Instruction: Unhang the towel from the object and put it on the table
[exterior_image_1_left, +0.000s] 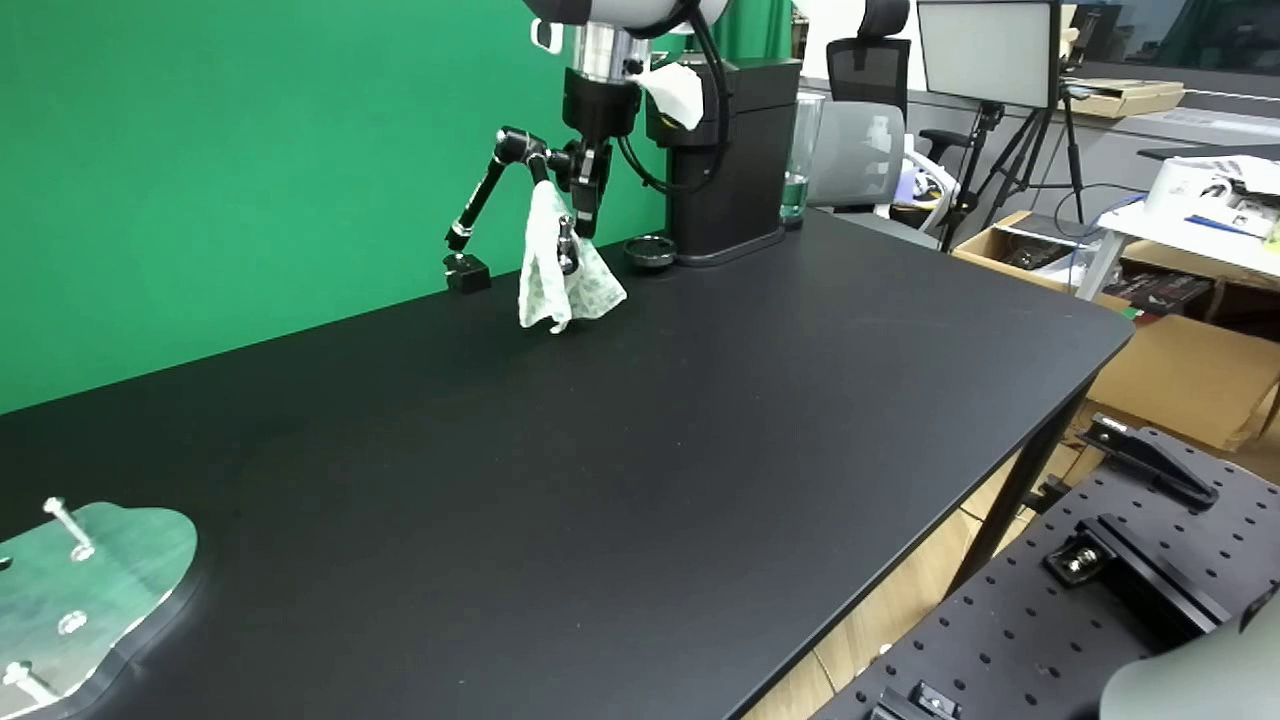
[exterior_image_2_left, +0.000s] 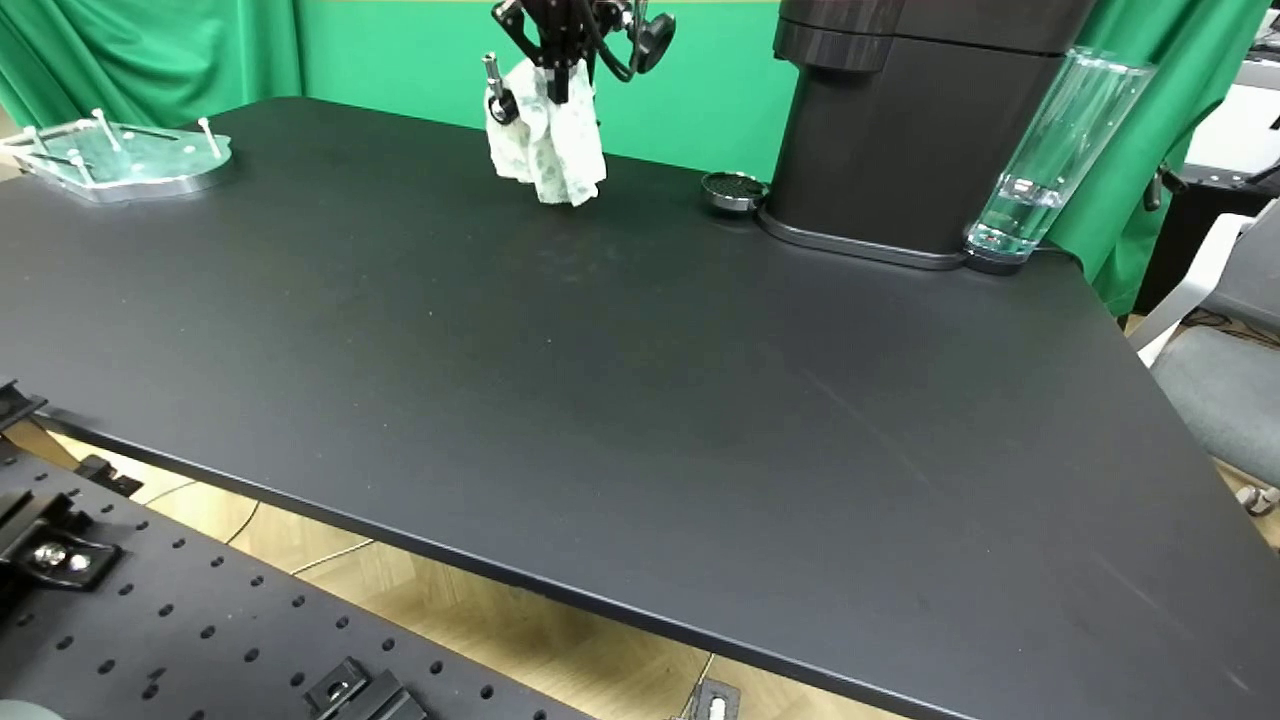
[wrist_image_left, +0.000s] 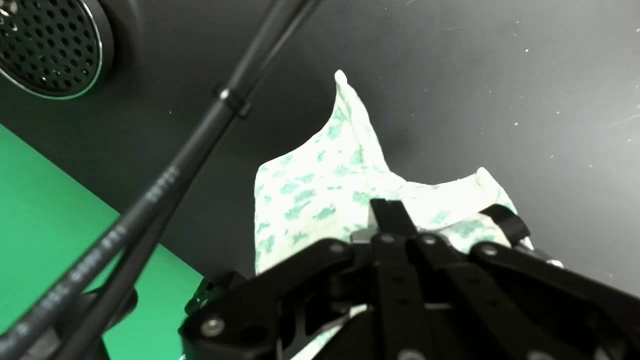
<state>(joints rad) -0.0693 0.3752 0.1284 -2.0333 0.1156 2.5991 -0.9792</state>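
Wrist view: my gripper (wrist_image_left: 387, 217) is clenched at the patterned towel (wrist_image_left: 320, 200), its catch hidden; a shallow pinch could slip, a snag drag the jointed stand (exterior_image_1_left: 484, 198).

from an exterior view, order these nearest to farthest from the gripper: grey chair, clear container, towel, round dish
Nearest first from the gripper, in an exterior view:
1. Towel: hanging right at it
2. Round dish: on the table, right of the gripper in the picture
3. Clear container: farther right, beyond the black machine
4. Grey chair: far right, off the table's end
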